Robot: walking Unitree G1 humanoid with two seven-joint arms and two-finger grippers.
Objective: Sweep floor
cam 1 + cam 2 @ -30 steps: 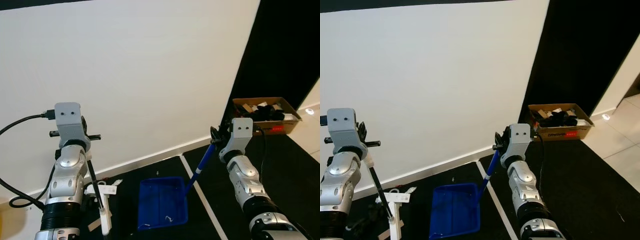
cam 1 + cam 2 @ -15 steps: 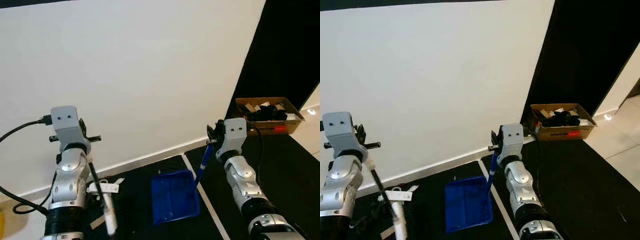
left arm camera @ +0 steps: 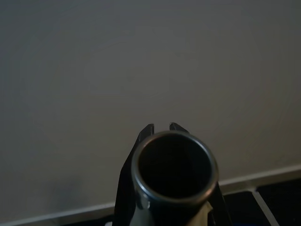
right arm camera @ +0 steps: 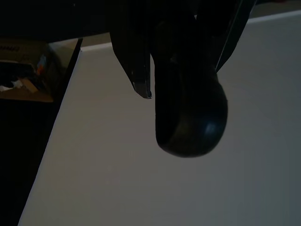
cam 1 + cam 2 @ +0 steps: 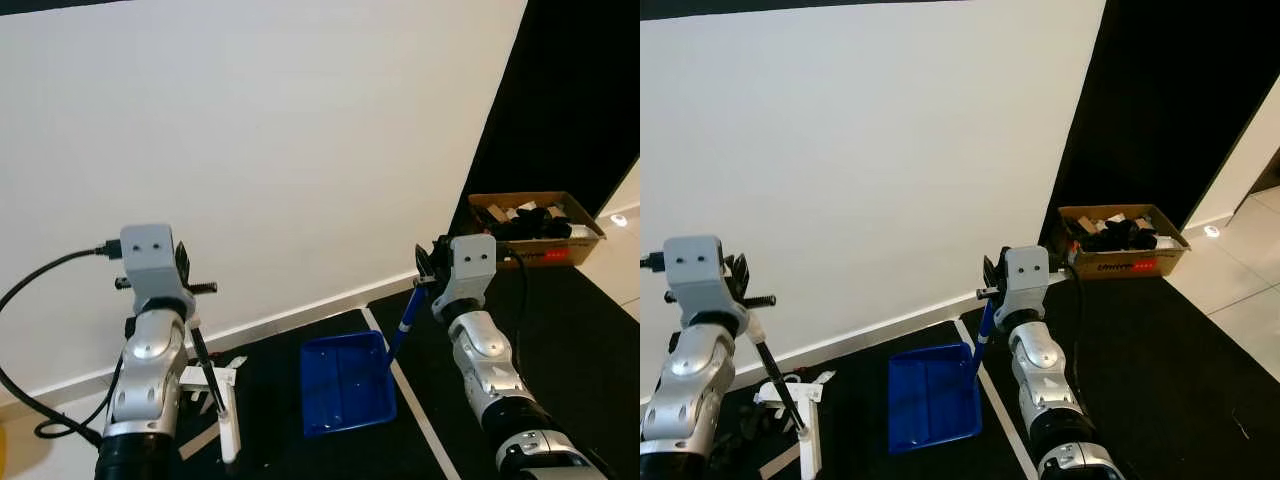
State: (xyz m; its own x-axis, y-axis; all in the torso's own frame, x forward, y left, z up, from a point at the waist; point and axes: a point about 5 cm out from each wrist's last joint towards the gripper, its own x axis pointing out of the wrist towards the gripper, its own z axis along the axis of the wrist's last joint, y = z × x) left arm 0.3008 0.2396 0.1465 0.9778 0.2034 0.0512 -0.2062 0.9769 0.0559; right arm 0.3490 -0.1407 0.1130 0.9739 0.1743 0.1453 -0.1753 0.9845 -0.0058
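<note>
Both head views are evenly bright and sharp, the white wall [image 5: 260, 150] lit flatly without glare beside a deep black panel [image 5: 570, 90], while both wrist views are dim and greyish, their nearest dark shapes blurred.

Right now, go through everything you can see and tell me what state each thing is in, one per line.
Left gripper: shut on the broom handle, raised.
Broom: tilted, white head down on the black floor.
Right gripper: shut on the dustpan handle.
Dustpan: blue, tray resting on the floor near the wall, handle slanting up.
Box: open, full of dark items, on the floor by the black wall.
</note>
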